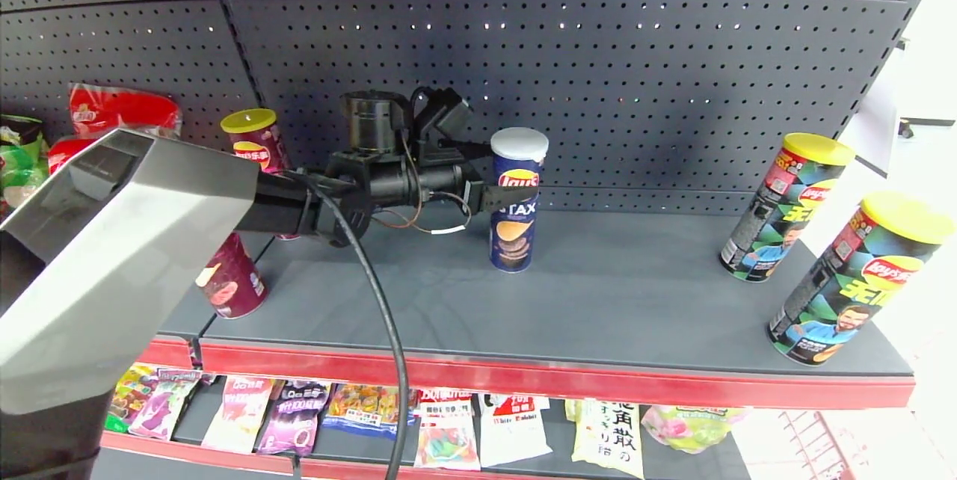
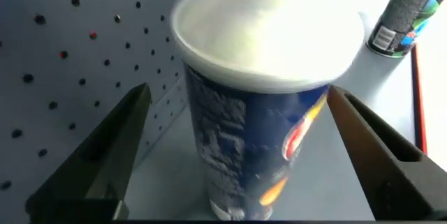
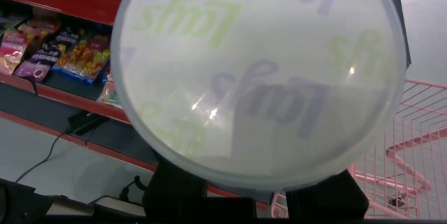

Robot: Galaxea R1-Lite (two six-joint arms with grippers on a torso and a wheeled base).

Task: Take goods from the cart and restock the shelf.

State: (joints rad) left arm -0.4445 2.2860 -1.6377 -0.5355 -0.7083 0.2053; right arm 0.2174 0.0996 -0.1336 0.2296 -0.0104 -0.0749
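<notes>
the shelf (image 1: 598, 300) is a dark grey deck with a red front edge, backed by a perforated panel (image 1: 598, 76). below it, a lower shelf carries a row of snack bags (image 1: 448, 428). a pink cart (image 3: 412, 154) stands off the shelf, behind the right arm's load. near the shelf's right end stand two tall green-and-black cans with yellow lids, one (image 1: 860, 278) by the front edge and the other (image 1: 781, 207) farther back. two maroon cans sit toward the left end, one (image 1: 254, 140) at the back and one (image 1: 230, 282) near the front. the blue can (image 1: 516, 233) with a white lid stands upright about midway along the shelf, nearer the back panel than the red edge. the left claw (image 1: 517, 198) straddles its upper half, and from the wrist the blue can (image 2: 258, 147) sits between the spread fingers (image 2: 105, 161), with a gap showing on one side. the right claw (image 3: 255, 192) is clamped on a clear-lidded can (image 3: 258, 77) held off the shelf.
</notes>
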